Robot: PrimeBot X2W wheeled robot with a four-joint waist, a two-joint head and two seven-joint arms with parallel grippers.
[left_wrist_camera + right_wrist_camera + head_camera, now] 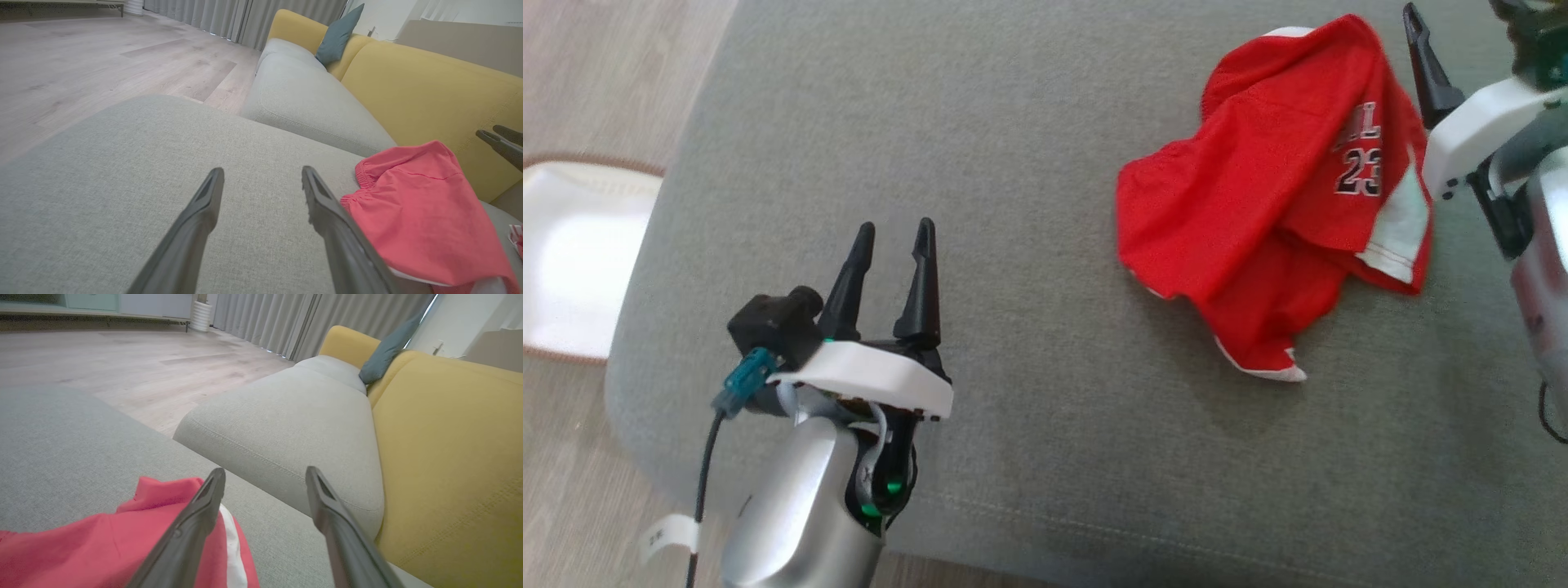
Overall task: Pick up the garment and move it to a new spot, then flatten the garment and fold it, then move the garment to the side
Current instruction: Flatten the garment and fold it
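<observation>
**Head view.** Noted garment heaped at 2 o'clock on cushion, layers overlapping, white-trimmed hem trailing toward 6. Risk judged: pinching several layers at once and carrying creases into the flattening, for want of a single free edge. Noted left gripper at 7 o'clock, well apart from garment, fingers apart and pointing to 12. Noted right gripper at the 2 o'clock edge, just beside garment, one finger in sight.

**Left wrist view.** Found left gripper gaping wide, nothing between fingers, low over cushion. Garment at 4 o'clock. Risk judged: dragging cloth sideways on so long a reach.

**Right wrist view.** Found right gripper spread wide, holding nothing. Garment at 8 o'clock, passing behind one finger; cannot tell whether touching. Risk judged: snagging cloth on that finger and pulling the heap toward backrest.
</observation>
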